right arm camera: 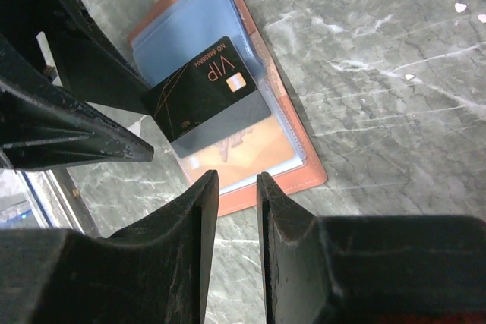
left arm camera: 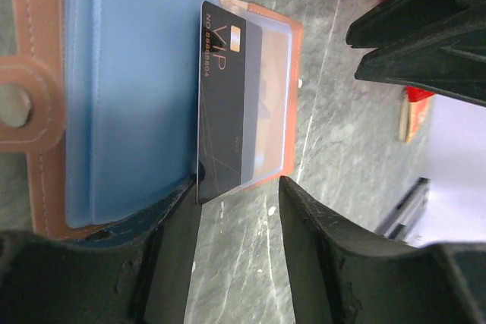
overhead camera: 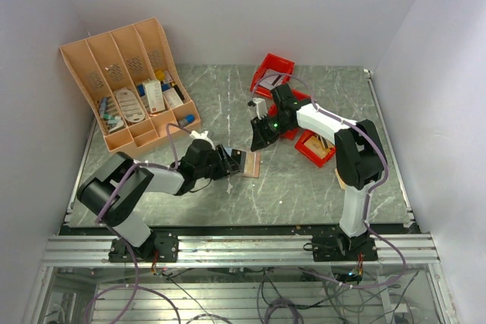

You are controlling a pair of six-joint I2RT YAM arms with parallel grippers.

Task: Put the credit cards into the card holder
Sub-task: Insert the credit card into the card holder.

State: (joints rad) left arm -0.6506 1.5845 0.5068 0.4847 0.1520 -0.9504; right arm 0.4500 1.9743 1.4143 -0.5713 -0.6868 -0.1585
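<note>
Marble table (overhead camera: 228, 108) — card holder (overhead camera: 249, 163), rack (overhead camera: 125, 81), trays (overhead camera: 272, 72)

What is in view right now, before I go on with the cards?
card holder: one, tan-brown, lying open on the table between the two grippers, clear sleeves showing
card: one, black, marked VIP, partly inside a clear sleeve of the card holder
organiser rack: one, orange-tan, far left corner
small items: several, mixed colours, in the rack's slots
red trays: at least two, red, far side right of centre, partly hidden
table: one, grey marbled
left gripper: one, black, open, one finger at the card's edge
right gripper: one, black, jaws narrowly apart, nothing between them, over the card holder
</note>
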